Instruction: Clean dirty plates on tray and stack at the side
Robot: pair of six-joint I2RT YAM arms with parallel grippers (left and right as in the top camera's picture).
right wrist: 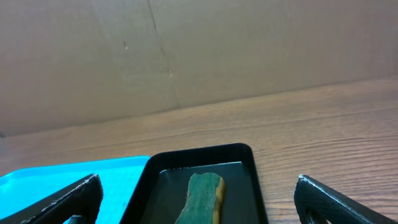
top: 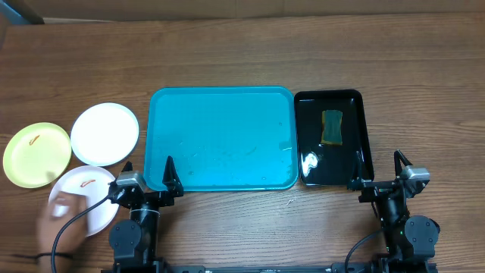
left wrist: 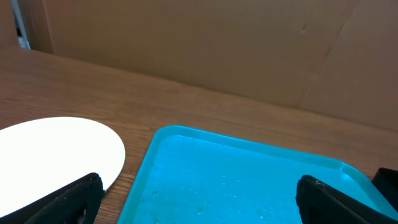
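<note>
The turquoise tray lies mid-table with nothing on it. All three plates sit on the wood to its left. A pale yellow-green plate carries an orange smear. A plain white plate lies beside it, and a smeared white plate lies nearest the front, partly under a blurred hand. My left gripper stands open at the tray's front left corner, and in the left wrist view this gripper spans the tray and the white plate. My right gripper is open and empty.
A glossy black tray holding a green-and-yellow sponge sits right of the turquoise tray. In the right wrist view the sponge lies between my open fingers, ahead of them. A brown cardboard wall backs the table.
</note>
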